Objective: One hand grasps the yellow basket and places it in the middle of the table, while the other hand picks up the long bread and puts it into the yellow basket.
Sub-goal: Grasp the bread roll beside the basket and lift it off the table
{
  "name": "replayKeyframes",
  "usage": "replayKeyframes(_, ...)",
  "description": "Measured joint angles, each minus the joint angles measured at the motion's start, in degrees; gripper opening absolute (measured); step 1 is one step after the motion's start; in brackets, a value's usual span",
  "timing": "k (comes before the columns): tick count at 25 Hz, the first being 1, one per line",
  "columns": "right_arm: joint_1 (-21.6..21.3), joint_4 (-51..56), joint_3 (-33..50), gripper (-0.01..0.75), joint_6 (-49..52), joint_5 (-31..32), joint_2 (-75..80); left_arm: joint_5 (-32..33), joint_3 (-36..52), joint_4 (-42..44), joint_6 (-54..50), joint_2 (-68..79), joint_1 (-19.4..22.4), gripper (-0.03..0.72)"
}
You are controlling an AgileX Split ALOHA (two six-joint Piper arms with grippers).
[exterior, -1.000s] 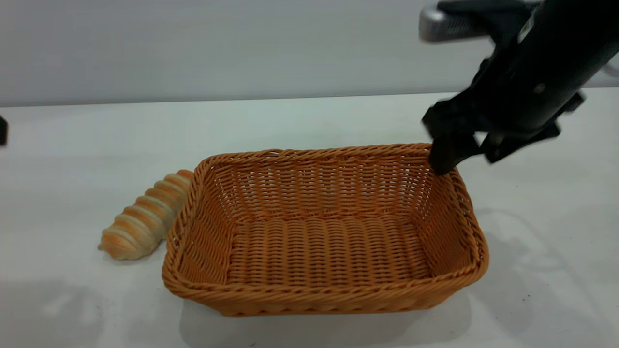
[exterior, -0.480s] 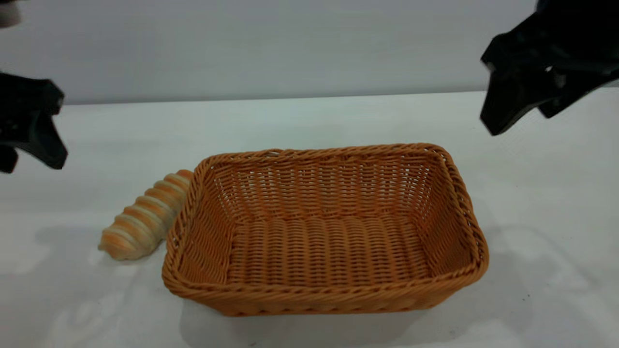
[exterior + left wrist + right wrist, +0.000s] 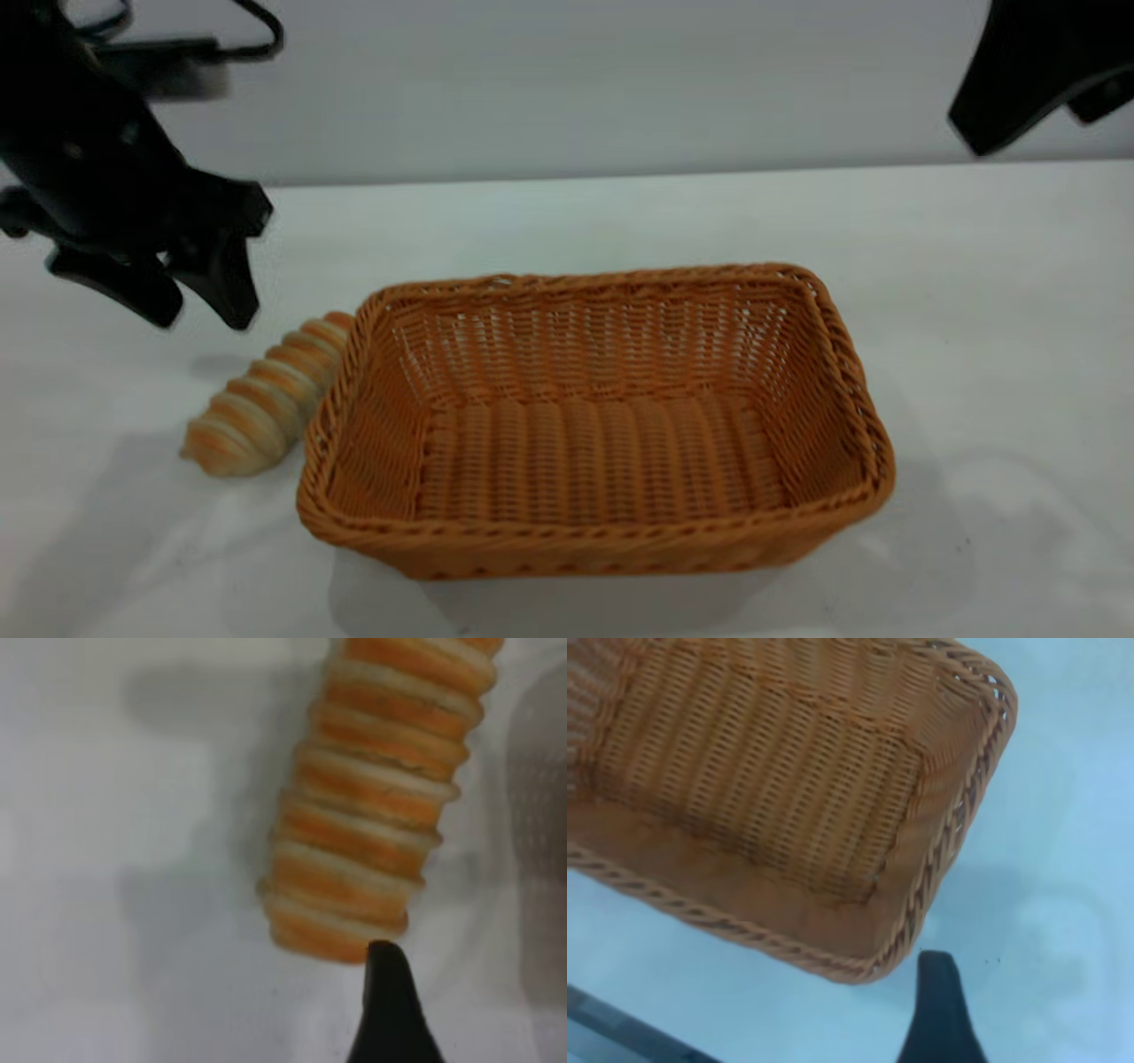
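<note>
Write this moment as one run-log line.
left tool: open, above long bread | right tool: raised, clear of yellow basket | bread: on table, just beside basket | basket: empty

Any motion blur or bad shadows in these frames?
Exterior view: left gripper slightly smeared, soft shadows on the table beside the yellow basket. Left wrist view: long bread soft, broad grey shadows. Right wrist view: basket weave blurred.

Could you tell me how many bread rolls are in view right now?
1: the long bread lies on the table just beside the yellow basket, outside its left end. The basket holds none.
</note>
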Motion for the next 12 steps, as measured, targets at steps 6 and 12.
replayKeyframes(6,0.0,0.32,0.0,0.544,-0.35,2.76,-5.35,0.0,-5.01,0.59,0.12,8.91,0.0,0.561)
replayKeyframes(12,0.0,0.32,0.0,0.544,-0.37,3.19,-8.79,-1.04,-6.53,1.28,0.12,13.79,0.0,0.541)
